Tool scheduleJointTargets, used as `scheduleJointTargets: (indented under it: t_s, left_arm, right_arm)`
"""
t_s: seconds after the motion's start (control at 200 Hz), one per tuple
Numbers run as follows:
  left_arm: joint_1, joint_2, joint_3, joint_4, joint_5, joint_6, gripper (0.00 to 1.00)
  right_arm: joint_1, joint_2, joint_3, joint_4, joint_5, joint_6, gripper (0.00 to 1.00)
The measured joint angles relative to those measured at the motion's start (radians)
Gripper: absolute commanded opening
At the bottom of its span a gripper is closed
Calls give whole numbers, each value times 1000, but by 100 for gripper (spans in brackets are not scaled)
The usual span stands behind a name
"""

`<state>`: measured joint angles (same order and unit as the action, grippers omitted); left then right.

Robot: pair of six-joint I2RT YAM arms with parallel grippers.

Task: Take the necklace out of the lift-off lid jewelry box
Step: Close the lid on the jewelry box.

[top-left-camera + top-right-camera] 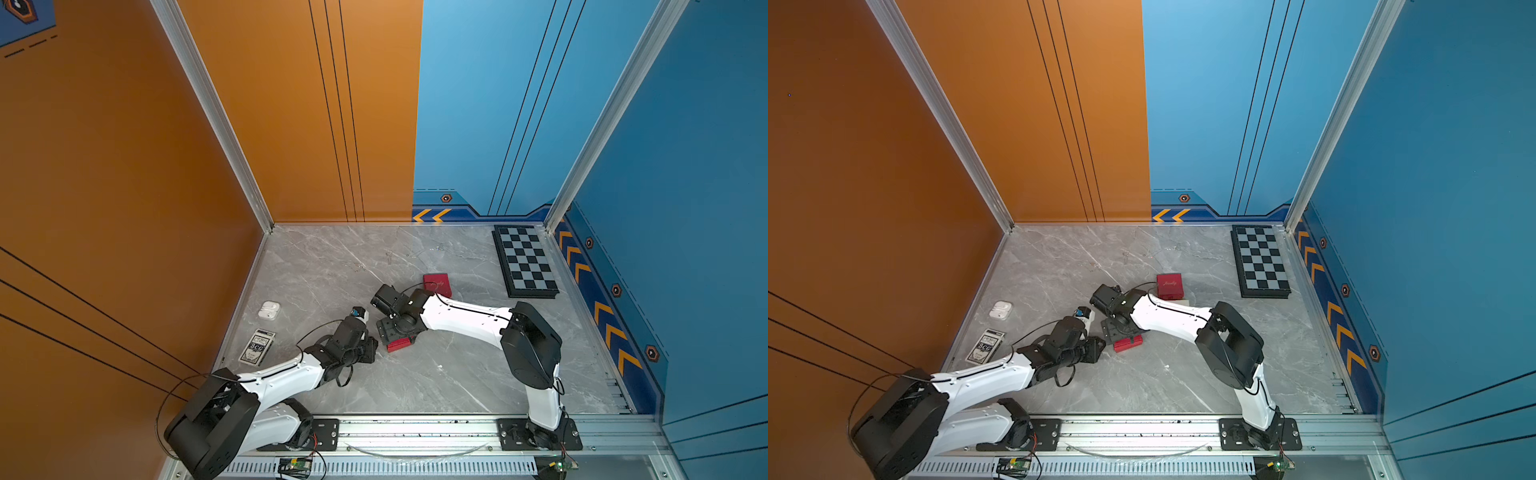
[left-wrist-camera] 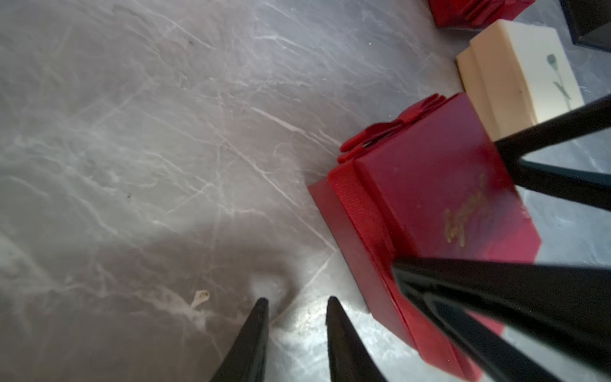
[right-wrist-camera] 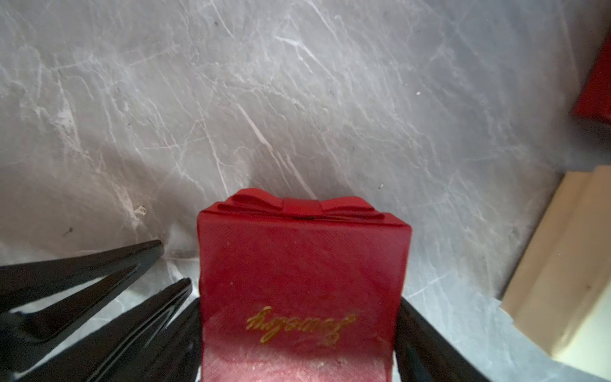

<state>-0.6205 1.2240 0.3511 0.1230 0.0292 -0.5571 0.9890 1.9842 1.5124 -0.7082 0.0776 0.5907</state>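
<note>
right gripper (image 3: 300, 301): clamped across the red jewelry box (image 3: 304, 264), one finger flat against each opposite side wall, jaws spread to the box's full width.
left gripper (image 2: 296, 302): grasping nothing; its fingertips (image 2: 261, 306) stand a narrow gap apart with only the marble table (image 2: 148, 148) showing between them.
red jewelry box: between the right gripper's fingers, sitting on the table just beside the left gripper's tips; whether those tips touch its wall cannot be told.
lid (image 2: 429, 185): on the box, bow at the edge farthest from the right gripper's wrist, gold script on top.
necklace: hidden, since the box is closed.
cream box (image 2: 515, 76): near the held box, on the side away from the left gripper.
second red box (image 1: 437, 284): beyond the right gripper's wrist, apart from both grippers.
</note>
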Motion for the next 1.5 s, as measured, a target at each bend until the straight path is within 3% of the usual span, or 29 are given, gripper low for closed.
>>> scheduleJointTargets:
  t_s: [1.501]
  left_arm:
    - [26, 146, -5, 256, 85, 7, 39]
  right_arm:
    - [-69, -21, -65, 74, -132, 27, 83]
